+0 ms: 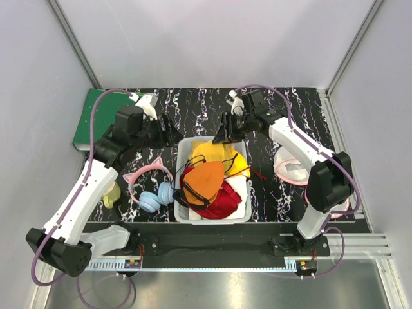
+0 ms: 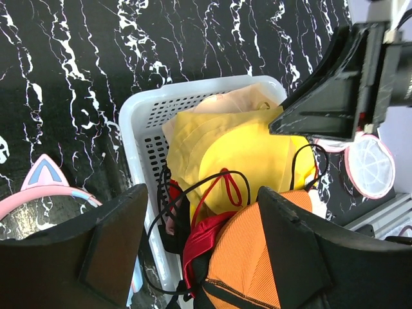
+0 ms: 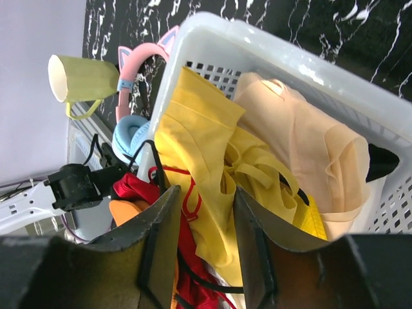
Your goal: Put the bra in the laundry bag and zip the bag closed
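The plain yellow bra (image 1: 207, 152) lies at the far end of the white basket (image 1: 185, 147), on top of other garments. In the right wrist view the bra (image 3: 193, 141) shows folded fabric and loose yellow straps. My right gripper (image 3: 206, 199) hangs over it with its jaws open on either side of the yellow fabric, not pressed on it. In the top view the right gripper (image 1: 222, 134) is at the basket's far rim. My left gripper (image 1: 168, 131) is open and empty beside the basket's far left corner. The laundry bag (image 1: 291, 166), white mesh with a pink rim, lies right of the basket.
The basket also holds an orange bra (image 1: 205, 181), a red garment (image 1: 222, 203), a bright yellow bra with black straps (image 1: 237, 164) and a beige garment (image 3: 302, 141). Pink cat-ear headphones (image 1: 151, 172) with blue ear cups, a green cup (image 1: 111, 194) and a green board (image 1: 96, 119) lie to the left.
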`<state>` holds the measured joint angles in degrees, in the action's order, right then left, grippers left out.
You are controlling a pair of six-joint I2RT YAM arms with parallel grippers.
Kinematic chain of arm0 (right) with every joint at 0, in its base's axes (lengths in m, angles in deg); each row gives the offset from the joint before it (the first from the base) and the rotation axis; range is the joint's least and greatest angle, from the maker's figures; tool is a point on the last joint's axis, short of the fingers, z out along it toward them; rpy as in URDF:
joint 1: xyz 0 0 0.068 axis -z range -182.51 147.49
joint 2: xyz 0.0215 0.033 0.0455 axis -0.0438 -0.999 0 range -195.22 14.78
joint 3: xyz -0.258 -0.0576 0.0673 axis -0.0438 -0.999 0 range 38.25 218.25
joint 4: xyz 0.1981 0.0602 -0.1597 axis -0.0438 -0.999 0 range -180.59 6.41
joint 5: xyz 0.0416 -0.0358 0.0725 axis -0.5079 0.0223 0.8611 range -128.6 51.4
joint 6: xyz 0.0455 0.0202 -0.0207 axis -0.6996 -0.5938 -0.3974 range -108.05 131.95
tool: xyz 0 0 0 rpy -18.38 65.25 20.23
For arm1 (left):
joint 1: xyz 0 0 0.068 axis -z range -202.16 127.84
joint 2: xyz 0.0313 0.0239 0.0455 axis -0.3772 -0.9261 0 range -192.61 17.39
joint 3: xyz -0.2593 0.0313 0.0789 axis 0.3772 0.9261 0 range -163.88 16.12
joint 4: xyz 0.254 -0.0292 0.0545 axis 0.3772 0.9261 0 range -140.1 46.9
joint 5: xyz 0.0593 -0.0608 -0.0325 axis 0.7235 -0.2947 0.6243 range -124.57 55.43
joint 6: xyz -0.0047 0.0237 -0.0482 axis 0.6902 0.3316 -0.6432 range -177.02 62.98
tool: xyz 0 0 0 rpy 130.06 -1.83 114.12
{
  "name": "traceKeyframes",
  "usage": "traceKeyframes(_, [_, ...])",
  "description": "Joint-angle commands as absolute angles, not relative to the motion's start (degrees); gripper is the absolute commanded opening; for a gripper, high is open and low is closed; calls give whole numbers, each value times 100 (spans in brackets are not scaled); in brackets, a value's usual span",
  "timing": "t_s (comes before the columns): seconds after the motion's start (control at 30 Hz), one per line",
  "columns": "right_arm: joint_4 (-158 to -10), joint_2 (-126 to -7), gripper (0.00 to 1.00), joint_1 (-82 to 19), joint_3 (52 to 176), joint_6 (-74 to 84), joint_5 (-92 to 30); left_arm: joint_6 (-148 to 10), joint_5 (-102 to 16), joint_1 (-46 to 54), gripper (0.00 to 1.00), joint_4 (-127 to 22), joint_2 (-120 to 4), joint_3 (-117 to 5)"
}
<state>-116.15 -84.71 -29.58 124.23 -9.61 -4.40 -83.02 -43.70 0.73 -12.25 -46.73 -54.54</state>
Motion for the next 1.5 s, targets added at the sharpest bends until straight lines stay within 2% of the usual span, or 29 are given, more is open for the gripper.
traceKeyframes(0.0, [-11418, -8331, 45, -3072, 12263, -844, -256, -8382, -4310, 42, 73, -1389, -4554, -5420])
traceKeyframes(0.07, [-11418, -8322, 43, -3090, 12176, -800, -300, -8374, -4318, 42, 73, -1380, -4563, -5437])
traceKeyframes(0.1, [-11418, -8305, 33, -3090, 12149, -783, -300, -8374, -4327, 34, 74, -1380, -4572, -5455])
traceKeyframes(0.23, [-11531, -8138, 5, -3099, 12385, -958, -510, -8356, -4362, 16, 73, -1362, -4572, -5533])
traceKeyframes(0.3, [-11680, -7946, 1, -3099, 12868, -1054, -870, -8356, -4371, 7, 73, -1310, -4572, -5604])
traceKeyframes(0.47, [-11699, -7620, 0, -3099, 13607, -1283, -1346, -8532, -4616, -28, 79, -1309, -4642, -5806])
traceKeyframes(0.67, [-11119, -7171, 0, -3099, 13563, -1275, -2197, -8619, -5083, -54, 82, -1371, -4817, -6131])
traceKeyframes(0.83, [-11092, -7329, 0, -3081, 14300, -1547, -3023, -8708, -5180, -63, 91, -1441, -4941, -6342])
traceKeyframes(1.13, [-11154, -7812, 0, -2537, 15488, -1556, -3577, -9059, -5407, -89, 91, -2047, -5125, -6281])
traceKeyframes(1.3, [-11093, -8172, 0, -1860, 15550, -1345, -3754, -9340, -5680, -89, 91, -2706, -5494, -6202])
traceKeyframes(1.47, [-10611, -8559, 0, -1271, 15235, -924, -4184, -9472, -5873, -89, 86, -2935, -6056, -6272])
